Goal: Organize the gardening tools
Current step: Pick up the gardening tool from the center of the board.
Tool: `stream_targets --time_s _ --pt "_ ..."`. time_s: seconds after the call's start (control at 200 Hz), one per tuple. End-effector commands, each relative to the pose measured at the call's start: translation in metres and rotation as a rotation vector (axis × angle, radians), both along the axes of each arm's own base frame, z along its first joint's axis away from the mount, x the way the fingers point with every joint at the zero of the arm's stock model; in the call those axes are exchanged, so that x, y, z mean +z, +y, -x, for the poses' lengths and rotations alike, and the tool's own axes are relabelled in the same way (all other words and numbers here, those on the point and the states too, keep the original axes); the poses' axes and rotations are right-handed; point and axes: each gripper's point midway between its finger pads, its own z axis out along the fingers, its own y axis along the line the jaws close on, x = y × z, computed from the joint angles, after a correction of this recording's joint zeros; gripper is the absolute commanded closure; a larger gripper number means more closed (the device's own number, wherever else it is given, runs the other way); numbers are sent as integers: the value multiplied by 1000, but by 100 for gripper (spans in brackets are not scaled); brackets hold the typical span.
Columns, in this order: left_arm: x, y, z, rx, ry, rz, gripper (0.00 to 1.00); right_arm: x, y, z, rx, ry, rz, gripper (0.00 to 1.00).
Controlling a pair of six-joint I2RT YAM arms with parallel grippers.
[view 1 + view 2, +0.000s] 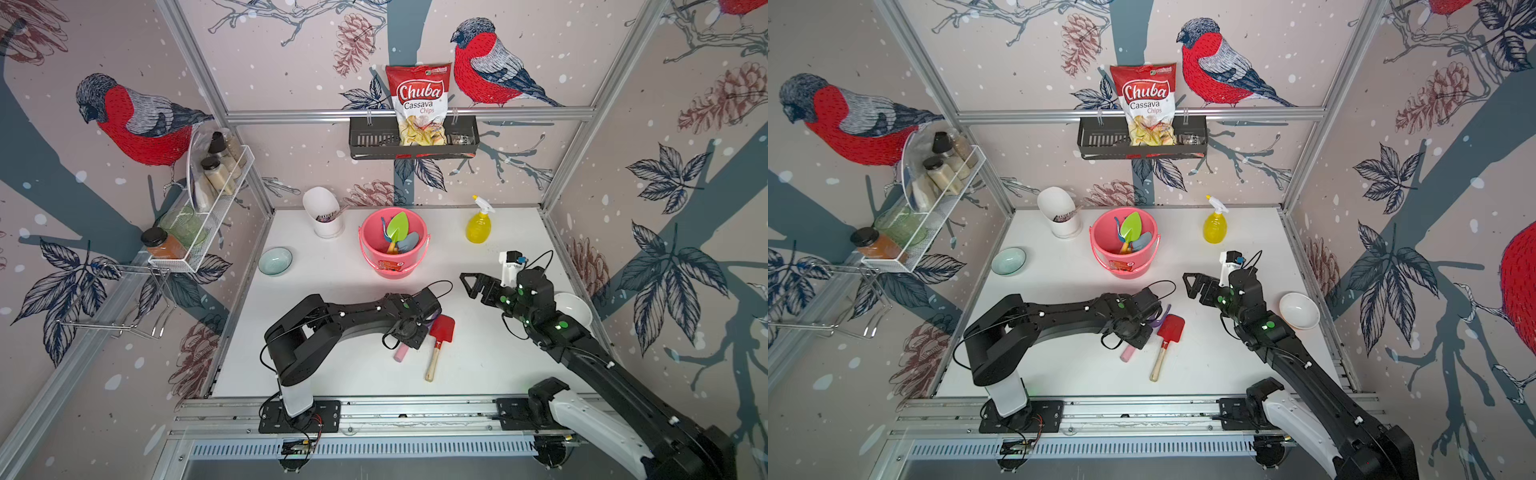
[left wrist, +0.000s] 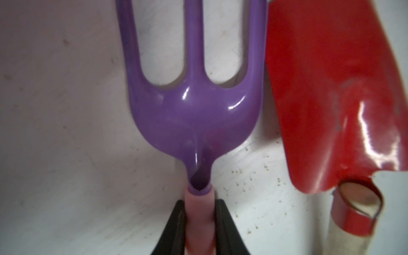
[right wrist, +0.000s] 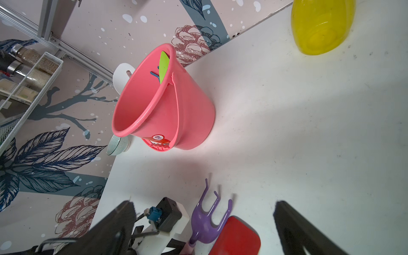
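Gripping the pink handle just behind the head, the left gripper (image 2: 199,212) is clamped on the purple fork (image 2: 194,119), which lies flat on the white table (image 1: 332,365). To the gripper's left the table is bare, open room out to the edge. To its right the red square shovel (image 2: 326,99) lies just beside the fork's outer tine; whether they touch cannot be told. The left arm reaches low from its base, forearm nearly level, wrist bent down over the handle.

Ahead of that gripper, across a clear strip of table, stands the pink bucket (image 1: 395,268). It holds three tools: the blue fork with yellow handle (image 1: 391,248), the green spade (image 1: 397,226) and the light-blue trowel (image 1: 409,242). That makes five tools, two of them on the table.

The right gripper (image 1: 471,286) hangs above the table, jaws spread wide and empty, aimed towards the bucket, its arm raised. One yellow spray bottle (image 1: 479,226) stands beyond it; one white bowl (image 1: 575,309) sits behind it.
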Motion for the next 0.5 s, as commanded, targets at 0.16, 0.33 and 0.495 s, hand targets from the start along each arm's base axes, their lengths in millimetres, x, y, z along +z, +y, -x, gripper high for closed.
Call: stream_targets --time_s 0.16,0.33,0.495 --pt "2 7 6 1 11 -20 100 3 -2 2 6 -10 -5 0" --pt "14 13 1 25 -39 -10 100 3 -3 1 5 -11 -5 0" --pt "45 10 -12 46 -155 57 100 2 -3 2 3 -11 -11 0"
